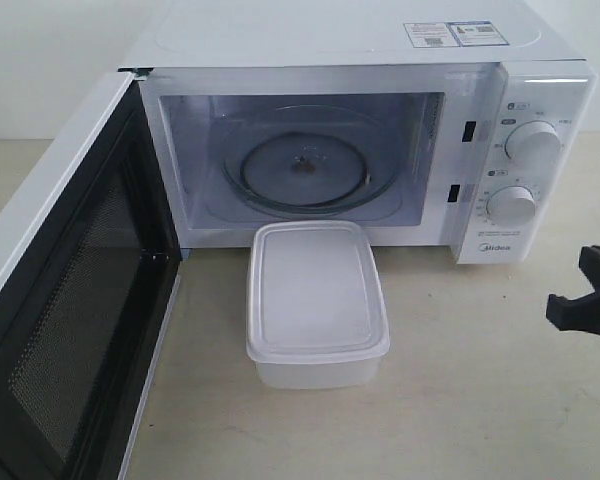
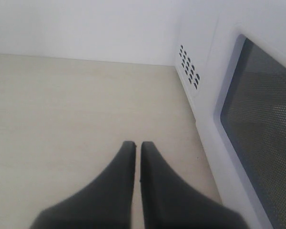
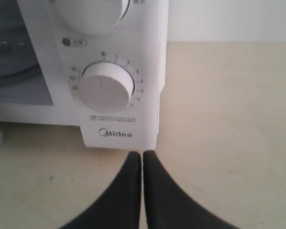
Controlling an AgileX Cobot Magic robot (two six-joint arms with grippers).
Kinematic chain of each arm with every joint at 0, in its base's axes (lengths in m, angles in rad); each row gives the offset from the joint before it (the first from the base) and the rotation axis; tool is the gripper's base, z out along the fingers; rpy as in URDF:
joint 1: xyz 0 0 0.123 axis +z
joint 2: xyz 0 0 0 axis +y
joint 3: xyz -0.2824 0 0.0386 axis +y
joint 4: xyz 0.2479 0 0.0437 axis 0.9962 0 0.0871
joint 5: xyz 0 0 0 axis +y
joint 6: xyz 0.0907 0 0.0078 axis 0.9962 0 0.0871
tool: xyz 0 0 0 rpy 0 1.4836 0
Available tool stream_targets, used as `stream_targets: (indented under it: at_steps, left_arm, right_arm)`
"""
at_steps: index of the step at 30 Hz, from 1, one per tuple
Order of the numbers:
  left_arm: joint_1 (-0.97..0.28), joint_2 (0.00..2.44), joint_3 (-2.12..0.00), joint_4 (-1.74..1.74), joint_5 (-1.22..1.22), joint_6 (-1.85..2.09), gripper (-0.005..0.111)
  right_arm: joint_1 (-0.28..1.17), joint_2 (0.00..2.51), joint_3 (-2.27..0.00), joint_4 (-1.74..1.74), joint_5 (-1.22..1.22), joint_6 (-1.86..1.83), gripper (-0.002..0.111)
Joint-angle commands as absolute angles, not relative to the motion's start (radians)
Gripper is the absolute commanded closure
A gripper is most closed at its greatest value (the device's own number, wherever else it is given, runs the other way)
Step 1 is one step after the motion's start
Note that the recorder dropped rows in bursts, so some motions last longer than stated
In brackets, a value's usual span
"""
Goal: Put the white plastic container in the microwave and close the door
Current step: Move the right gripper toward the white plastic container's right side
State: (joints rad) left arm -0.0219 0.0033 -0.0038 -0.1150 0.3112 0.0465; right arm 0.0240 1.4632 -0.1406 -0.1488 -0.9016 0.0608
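The white plastic container sits lidded on the surface, at 6 o'clock from the glass turntable. Its far end is right against the microwave below the cavity opening. The door is swung wide at the container's 9 o'clock.

Both tools are closed and hold nothing. The right tool points at the control panel just below the lower knob, at the container's 3 o'clock and well apart from it. The left tool hovers outside the door, near its dark window.

Likely troubles:
- The box looks wide for the fingers. A grip across its smooth walls could slip, and a grip on the lid rim alone may pull the lid off.
- Pushing rather than lifting would probably jam the box against the front sill.
- Set down too shallow, it would stick out and stop the door from latching.
- A sweep toward the box risks brushing the knob.
- A hard shove on the door from outside could shift the whole oven.
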Motion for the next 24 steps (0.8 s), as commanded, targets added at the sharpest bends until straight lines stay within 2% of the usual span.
stream_targets:
  at_steps: [1,6,10,24]
  left_arm:
    - [-0.019,0.000,0.000,-0.120,0.306,0.046,0.102]
    - [-0.019,0.000,0.000,-0.120,0.306,0.046,0.102]
    - [-0.019,0.000,0.000,-0.120,0.306,0.046,0.102]
    - [-0.019,0.000,0.000,-0.120,0.306,0.046,0.102]
  right_arm:
    - [0.020,1.613,-0.142,-0.197,-1.056,0.100,0.108]
    - [0.020,1.742,-0.153,-0.286,-1.178,0.279,0.108]
    - [0.020,1.798,-0.239,-0.394,-1.058,0.599,0.108]
    - [0.020,1.830,-0.606,-1.274,-0.886,1.427,0.108]
